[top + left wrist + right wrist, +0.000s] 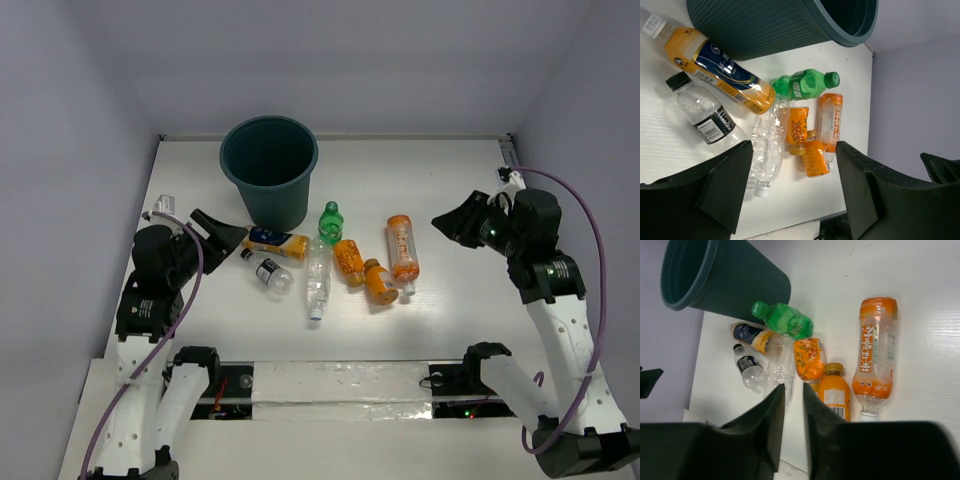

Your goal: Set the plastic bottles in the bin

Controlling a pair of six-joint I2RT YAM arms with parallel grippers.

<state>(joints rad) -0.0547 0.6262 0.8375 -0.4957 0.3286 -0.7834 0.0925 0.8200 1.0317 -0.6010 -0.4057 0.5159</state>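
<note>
All 7 plastic bottles (pixel 318 270) lie on the surface just in front of the bin (pixel 268 170). The left fingers (pixel 725 190) gape wide and empty; the right fingers (pixel 767 430) sit nearly together, also empty. I'd pinch the blue-labelled orange bottle (pixel 275 241) beside the bin across its middle, then lift it clear of the rim.

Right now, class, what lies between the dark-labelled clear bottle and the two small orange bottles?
The tall clear bottle, lying on its side, as the top view shows plainly.
</note>
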